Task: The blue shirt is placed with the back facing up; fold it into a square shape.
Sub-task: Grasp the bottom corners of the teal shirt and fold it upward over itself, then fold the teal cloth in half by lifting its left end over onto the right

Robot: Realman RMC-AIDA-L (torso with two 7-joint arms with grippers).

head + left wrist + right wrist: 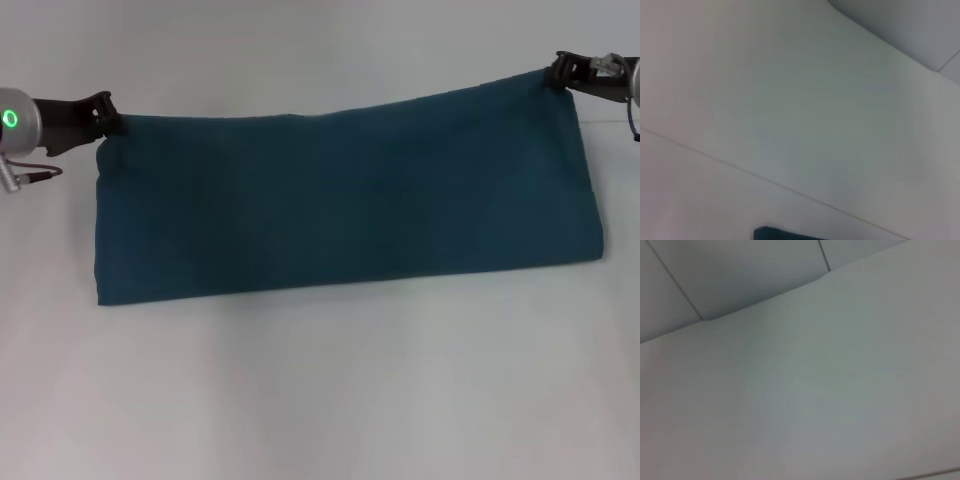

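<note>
Two grippers, left (108,118) and right (556,72), fingers pinching one blue shirt (340,200).

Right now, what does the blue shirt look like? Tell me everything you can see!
The blue shirt is plain dark teal, soft and matte, with no print. It is folded into a long wide band, with no sleeves or collar showing. Its near edge rests on the pale table, while its far edge sags a little in the middle between two corners. The left gripper pinches the far left corner and the right gripper pinches the far right corner, which sits higher in the head view. Only faint creases show.
</note>
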